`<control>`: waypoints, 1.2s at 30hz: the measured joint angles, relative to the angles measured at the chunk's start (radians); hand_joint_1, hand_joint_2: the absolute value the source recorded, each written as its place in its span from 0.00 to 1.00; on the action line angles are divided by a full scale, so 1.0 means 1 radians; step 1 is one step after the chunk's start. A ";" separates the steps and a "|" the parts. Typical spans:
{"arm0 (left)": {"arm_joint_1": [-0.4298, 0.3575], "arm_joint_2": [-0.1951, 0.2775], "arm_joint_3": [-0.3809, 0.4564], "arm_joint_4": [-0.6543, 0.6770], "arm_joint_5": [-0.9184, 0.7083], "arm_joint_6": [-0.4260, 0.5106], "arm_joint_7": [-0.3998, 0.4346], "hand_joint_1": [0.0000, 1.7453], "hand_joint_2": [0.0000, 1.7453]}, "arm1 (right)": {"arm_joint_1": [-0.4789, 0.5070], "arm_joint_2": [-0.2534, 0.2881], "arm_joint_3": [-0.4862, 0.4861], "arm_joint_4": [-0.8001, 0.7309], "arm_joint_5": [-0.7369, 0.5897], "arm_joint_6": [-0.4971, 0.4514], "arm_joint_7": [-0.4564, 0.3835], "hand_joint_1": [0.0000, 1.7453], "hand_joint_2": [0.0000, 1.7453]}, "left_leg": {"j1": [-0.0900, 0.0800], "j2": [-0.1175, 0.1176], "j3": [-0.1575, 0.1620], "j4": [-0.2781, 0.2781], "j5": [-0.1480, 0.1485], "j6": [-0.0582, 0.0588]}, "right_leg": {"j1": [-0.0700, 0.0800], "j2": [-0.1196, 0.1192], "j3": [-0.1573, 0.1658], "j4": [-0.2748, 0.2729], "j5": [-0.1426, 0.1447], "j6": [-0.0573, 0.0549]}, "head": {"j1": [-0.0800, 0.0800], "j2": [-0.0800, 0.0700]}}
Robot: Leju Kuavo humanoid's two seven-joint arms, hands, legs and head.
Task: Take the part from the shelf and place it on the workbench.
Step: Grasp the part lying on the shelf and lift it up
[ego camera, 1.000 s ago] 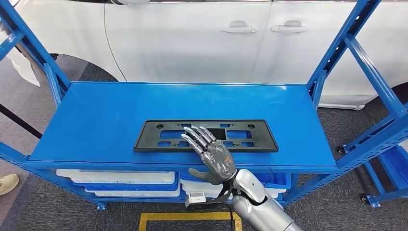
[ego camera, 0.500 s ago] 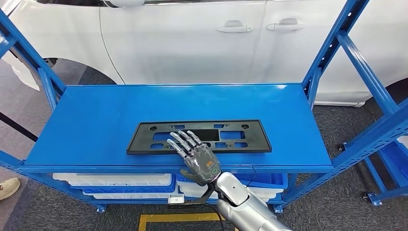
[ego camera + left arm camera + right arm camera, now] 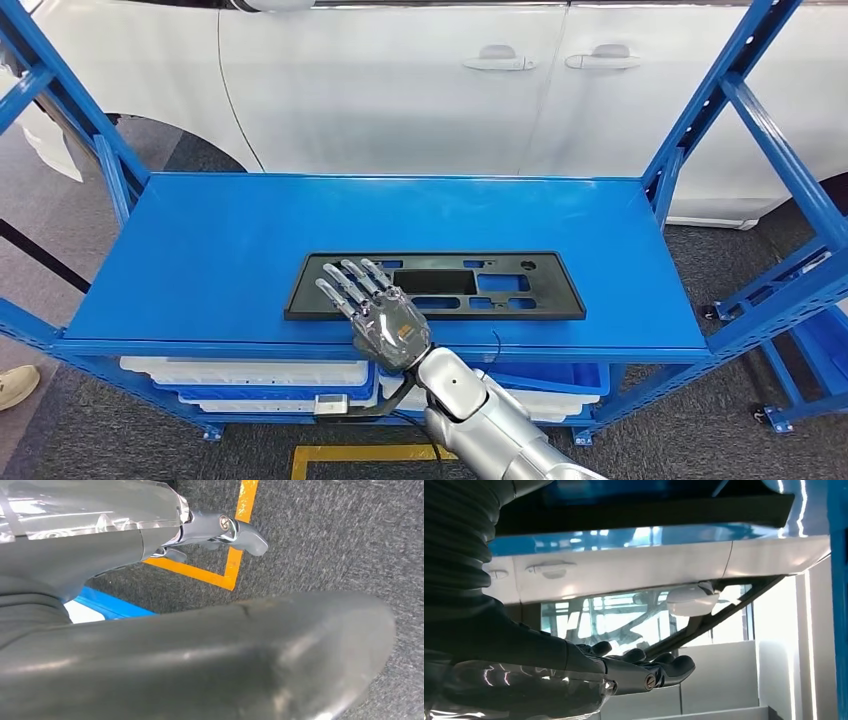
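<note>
A flat black plastic part [image 3: 500,290] with several cut-outs lies lengthwise near the front of the blue shelf [image 3: 200,250]. My right hand [image 3: 375,315] reaches over the shelf's front edge, its fingers spread flat over the part's left end and holding nothing. In the right wrist view the fingers [image 3: 624,672] stretch out straight, with a gap between them and the dark edge of the part [image 3: 649,510]. My left hand [image 3: 215,527] hangs down over the grey floor with nothing in it.
A white car [image 3: 400,80] stands close behind the shelf. Slanted blue uprights [image 3: 770,110] frame both ends. White and blue bins [image 3: 240,375] sit on the level below. Yellow tape [image 3: 340,452] marks the floor in front, and a person's shoe [image 3: 15,385] shows at far left.
My right hand has slid from the middle of the part to its left end, still spread and empty. The camera swayed slightly; the part has not moved on the shelf.
</note>
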 joint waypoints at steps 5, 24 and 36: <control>-0.003 0.000 -0.004 0.000 0.000 0.001 -0.002 0.00 0.00 | -0.054 0.030 -0.002 0.069 0.079 0.000 0.081 0.00 1.00 | -0.001 0.000 -0.003 0.007 -0.007 -0.024 | 0.004 0.001 0.038 -0.092 0.026 -0.017 | 0.000 0.000; -0.004 0.005 -0.004 0.000 0.000 0.001 -0.011 0.00 0.00 | -0.274 0.021 0.104 0.439 0.133 0.134 0.409 0.00 1.00 | 0.012 0.004 -0.007 -0.005 0.010 0.001 | -0.003 0.000 -0.025 0.055 -0.063 0.019 | 0.000 0.000; -0.001 0.008 -0.004 0.000 0.000 -0.005 -0.011 0.00 0.00 | -0.334 -0.077 0.066 0.502 0.127 0.294 0.556 1.00 1.00 | 0.000 -0.003 0.001 0.000 0.006 -0.021 | 0.004 0.003 0.059 -0.111 0.034 -0.014 | 0.000 0.000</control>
